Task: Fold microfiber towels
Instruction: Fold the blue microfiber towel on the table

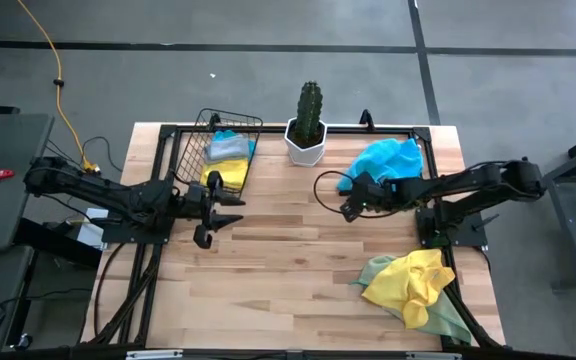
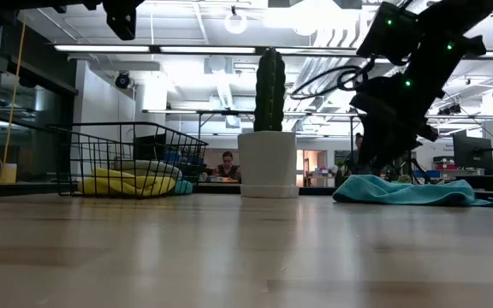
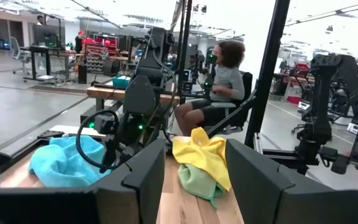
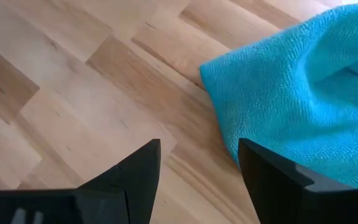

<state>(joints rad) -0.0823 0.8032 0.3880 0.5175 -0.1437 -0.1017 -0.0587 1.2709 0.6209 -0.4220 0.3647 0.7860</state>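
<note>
My left tool hovers over the bench just in front of the wire basket, fingers spread, pinching nothing. Folded yellow and grey towels lie in that basket. A potted cactus stands at the bench's far edge. My right tool hangs low beside the turquoise towel, fingers spread and empty above bare wood at its edge. A crumpled yellow towel lies on a pale green towel near the front right corner.
</note>
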